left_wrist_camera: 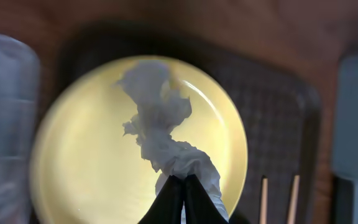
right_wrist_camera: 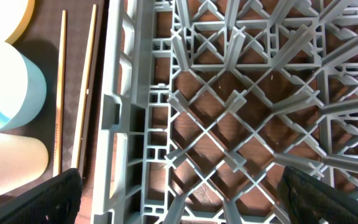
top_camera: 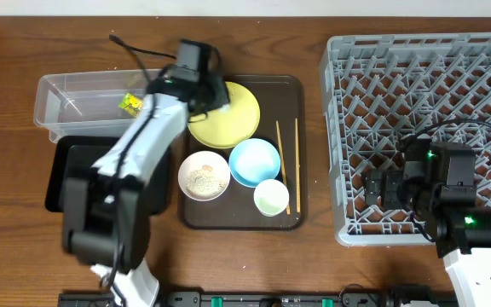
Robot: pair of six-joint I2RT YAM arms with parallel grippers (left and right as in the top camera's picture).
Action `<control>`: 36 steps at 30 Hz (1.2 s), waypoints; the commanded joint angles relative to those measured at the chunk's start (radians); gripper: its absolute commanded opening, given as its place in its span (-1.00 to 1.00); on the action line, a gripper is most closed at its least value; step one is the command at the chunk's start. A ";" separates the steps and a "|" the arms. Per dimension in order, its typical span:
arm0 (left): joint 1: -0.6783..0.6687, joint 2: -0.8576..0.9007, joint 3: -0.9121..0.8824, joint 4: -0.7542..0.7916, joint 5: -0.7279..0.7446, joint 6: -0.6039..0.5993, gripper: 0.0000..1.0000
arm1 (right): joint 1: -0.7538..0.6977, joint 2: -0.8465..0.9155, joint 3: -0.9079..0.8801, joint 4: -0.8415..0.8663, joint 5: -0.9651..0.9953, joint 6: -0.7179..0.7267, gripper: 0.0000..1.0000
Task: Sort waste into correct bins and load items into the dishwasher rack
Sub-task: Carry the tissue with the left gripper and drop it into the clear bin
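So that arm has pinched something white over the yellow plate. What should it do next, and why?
Probably lift it and carry it across to the clear tub. The left gripper is shut on a crumpled white tissue over the yellow plate, and the snack wrapper already lies in that tub, so paper waste seems to belong there.
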 commanded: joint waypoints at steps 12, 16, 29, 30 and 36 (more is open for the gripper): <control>0.287 -0.106 0.003 -0.124 -0.075 0.024 -0.88 | 0.010 -0.003 0.023 0.000 -0.008 0.013 0.99; 0.346 -0.099 0.003 -0.122 -0.088 0.024 -0.88 | 0.010 -0.003 0.023 0.000 -0.008 0.013 0.99; 0.400 -0.048 0.001 -0.108 -0.123 0.024 -0.18 | 0.010 -0.003 0.023 -0.001 -0.008 0.013 0.99; 0.400 -0.052 0.001 -0.109 -0.123 0.024 -0.16 | 0.010 -0.003 0.023 -0.001 -0.008 0.013 0.98; 0.385 -0.128 0.001 -0.142 -0.122 0.091 -0.10 | 0.010 -0.003 0.023 0.002 -0.007 0.013 0.99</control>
